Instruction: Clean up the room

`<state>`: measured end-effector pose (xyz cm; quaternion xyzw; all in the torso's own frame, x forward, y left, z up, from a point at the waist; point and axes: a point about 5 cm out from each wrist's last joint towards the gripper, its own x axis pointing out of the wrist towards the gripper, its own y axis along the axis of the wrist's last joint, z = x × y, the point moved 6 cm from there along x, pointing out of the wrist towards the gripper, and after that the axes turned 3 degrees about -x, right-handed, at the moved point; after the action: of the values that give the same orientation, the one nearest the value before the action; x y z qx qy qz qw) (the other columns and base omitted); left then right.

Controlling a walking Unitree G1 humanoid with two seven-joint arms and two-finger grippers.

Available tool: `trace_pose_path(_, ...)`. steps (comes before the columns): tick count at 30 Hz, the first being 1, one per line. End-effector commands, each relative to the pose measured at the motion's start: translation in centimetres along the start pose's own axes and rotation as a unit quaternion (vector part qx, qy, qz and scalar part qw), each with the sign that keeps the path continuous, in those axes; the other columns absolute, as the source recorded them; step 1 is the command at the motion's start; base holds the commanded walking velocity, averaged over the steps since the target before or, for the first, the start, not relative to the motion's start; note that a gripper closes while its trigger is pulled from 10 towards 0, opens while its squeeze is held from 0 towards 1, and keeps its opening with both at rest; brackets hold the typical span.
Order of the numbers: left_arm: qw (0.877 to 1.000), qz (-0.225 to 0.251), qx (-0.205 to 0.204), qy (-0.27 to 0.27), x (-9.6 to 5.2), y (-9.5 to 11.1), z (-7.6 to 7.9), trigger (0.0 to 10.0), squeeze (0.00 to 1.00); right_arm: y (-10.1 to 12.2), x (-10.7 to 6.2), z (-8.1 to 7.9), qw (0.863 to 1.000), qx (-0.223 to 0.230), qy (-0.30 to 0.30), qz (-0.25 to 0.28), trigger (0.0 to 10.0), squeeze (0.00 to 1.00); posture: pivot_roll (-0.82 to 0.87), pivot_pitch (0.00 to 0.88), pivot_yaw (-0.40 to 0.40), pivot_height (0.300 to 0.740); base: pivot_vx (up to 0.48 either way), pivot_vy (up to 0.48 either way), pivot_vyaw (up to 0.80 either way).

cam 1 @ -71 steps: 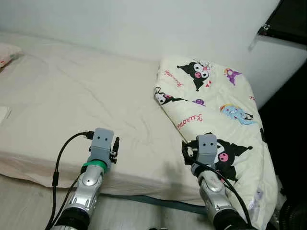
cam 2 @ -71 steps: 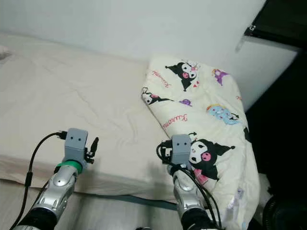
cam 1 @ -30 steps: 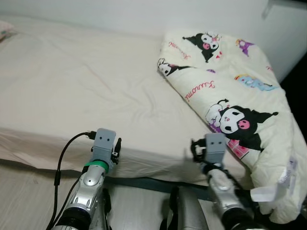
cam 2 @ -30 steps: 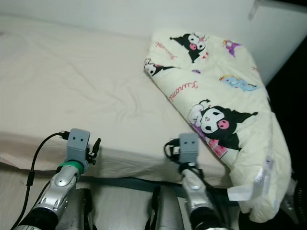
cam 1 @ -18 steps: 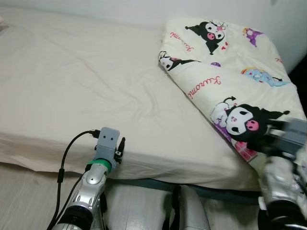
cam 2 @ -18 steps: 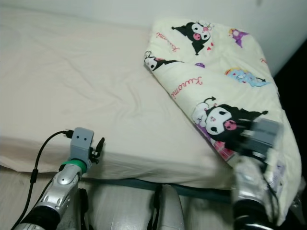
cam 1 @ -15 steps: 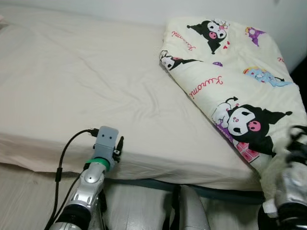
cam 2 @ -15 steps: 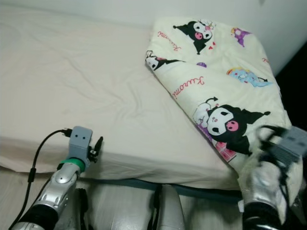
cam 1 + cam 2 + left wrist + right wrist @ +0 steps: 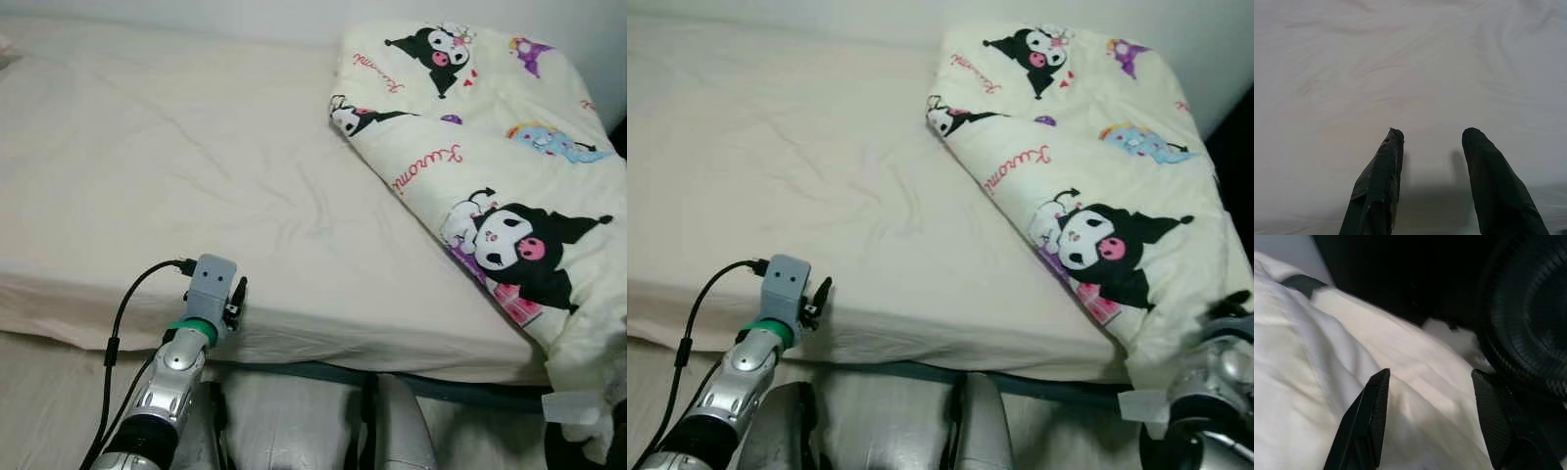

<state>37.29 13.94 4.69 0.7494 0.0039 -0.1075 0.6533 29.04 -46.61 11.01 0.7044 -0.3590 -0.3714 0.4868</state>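
We stand at the long side of the bed (image 9: 196,166), and the quilt (image 9: 500,186), printed with cartoon characters, lies folded along its right end, its near corner drooping over the mattress edge toward the floor. Our left hand (image 9: 1432,147) hovers just above the sheet at the near edge, its two fingers spread with nothing between them. Our right hand (image 9: 1430,396) is down by the drooping corner of the quilt, fingers also parted and holding nothing, the pale cloth lying just beyond the tips. We judge the quilt soft, puffy and light for its bulk; it will sag and slide rather than keep any shape, so a pinch on a thick fold or on the corner seam should hold better than a grab at a flat face. A white label (image 9: 571,406) hangs at that corner. The right arm is mostly cut off at the frame edge, and the dark round thing (image 9: 1528,318) beside the quilt is too shadowed to name.
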Motion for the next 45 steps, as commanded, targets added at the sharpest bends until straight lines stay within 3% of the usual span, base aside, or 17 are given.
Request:
trace_pose_path(1,1.000,-0.016,-0.003,-0.002,-0.4,-1.0,0.1,10.0,0.00,-2.1,-0.2,0.2,0.998,0.013,-0.004,-0.053,10.0,0.00,0.04,0.129,0.061,0.575,0.000,0.000,0.00)
trace_pose_path(12,1.000,-0.014,0.003,0.004,-0.4,-0.7,-0.8,10.0,0.00,-8.5,-6.9,-13.4,0.925,0.014,0.321,-0.200,10.0,0.00,0.05,0.106,0.060,0.575,0.000,0.000,0.00)
trace_pose_path(13,1.000,-0.014,0.003,0.004,-0.3,-0.7,-0.8,10.0,0.00,-10.3,-10.2,-16.3,0.879,-0.023,0.422,-0.221,10.0,0.00,0.05,0.103,0.061,0.575,0.000,0.000,0.00)
trace_pose_path(14,1.000,-0.014,0.003,0.004,-0.3,-0.7,-0.8,10.0,0.00,-10.3,-10.2,-16.3,0.879,-0.023,0.422,-0.221,10.0,0.00,0.05,0.103,0.061,0.575,0.000,0.000,0.00)
trace_pose_path(16,1.000,-0.014,0.004,0.002,-0.3,-0.6,-0.7,10.0,0.00,-14.0,-18.3,-19.8,0.748,-0.094,0.606,-0.255,10.0,0.00,0.04,0.095,0.063,0.575,0.000,0.000,0.00)
trace_pose_path(17,1.000,-0.014,0.004,0.002,-0.3,-0.6,-0.7,10.0,0.00,-14.0,-18.3,-19.8,0.748,-0.094,0.606,-0.255,10.0,0.00,0.04,0.095,0.063,0.575,0.000,0.000,0.00)
trace_pose_path(19,1.000,-0.015,0.005,0.000,-0.2,-0.7,-0.5,10.0,0.00,-16.3,-24.9,-19.2,0.613,-0.119,0.725,-0.291,10.0,0.00,0.01,0.081,0.052,0.575,0.000,0.000,0.00)
trace_pose_path(27,1.000,-0.016,0.000,-0.002,0.0,-0.7,-0.1,10.0,0.00,-16.7,-29.1,-12.5,0.476,-0.185,0.797,-0.321,10.0,0.00,-0.02,0.081,0.027,0.575,0.000,0.000,0.00)
trace_pose_path(29,1.000,-0.017,-0.002,-0.002,0.0,-0.8,0.0,10.0,0.00,-16.0,-28.4,-11.8,0.475,-0.204,0.803,-0.298,10.0,0.00,-0.02,0.085,0.024,0.575,0.000,0.000,0.00)
trace_pose_path(31,1.000,-0.019,-0.006,-0.002,0.0,-1.0,0.3,10.0,0.00,-13.3,-22.2,-15.0,0.601,-0.210,0.744,-0.204,10.0,0.00,-0.03,0.087,0.020,0.575,0.000,0.000,0.00)
trace_pose_path(33,1.000,-0.019,-0.006,-0.002,0.0,-1.0,0.3,10.0,0.00,-13.3,-22.2,-15.0,0.601,-0.210,0.744,-0.204,10.0,0.00,-0.03,0.087,0.020,0.575,0.000,0.000,0.00)
trace_pose_path(34,1.000,-0.020,-0.007,-0.003,-0.1,-1.1,0.5,10.0,0.00,-11.6,-19.8,-16.5,0.656,-0.197,0.710,-0.160,10.0,0.00,-0.03,0.087,0.020,0.575,0.000,0.000,0.00)
trace_pose_path(36,1.000,-0.020,-0.007,-0.003,-0.1,-1.1,0.5,10.0,0.00,-11.6,-19.8,-16.5,0.656,-0.197,0.710,-0.160,10.0,0.00,-0.03,0.087,0.020,0.575,0.000,0.000,0.00)
trace_pose_path(37,1.000,-0.020,-0.007,-0.004,-0.1,-1.1,0.6,10.0,0.00,-9.2,-17.4,-18.0,0.711,-0.183,0.671,-0.104,10.0,0.00,-0.03,0.085,0.024,0.575,0.000,0.000,0.00)
trace_pose_path(38,1.000,-0.020,-0.007,-0.004,-0.1,-1.1,0.6,10.0,0.00,-9.2,-17.4,-18.0,0.711,-0.183,0.671,-0.104,10.0,0.00,-0.03,0.085,0.024,0.575,0.000,0.000,0.00)
trace_pose_path(40,1.000,-0.018,-0.006,-0.008,0.0,-1.0,0.8,10.0,0.00,-1.2,-11.8,-18.9,0.835,-0.110,0.537,0.048,10.0,0.00,-0.01,0.083,0.030,0.575,0.000,0.000,0.00)
trace_pose_path(45,1.000,-0.017,-0.003,-0.009,-0.1,-0.9,0.6,10.0,0.00,3.3,-7.2,-15.4,0.913,-0.061,0.387,0.112,10.0,0.00,0.01,0.090,0.032,0.575,0.000,0.000,0.00)
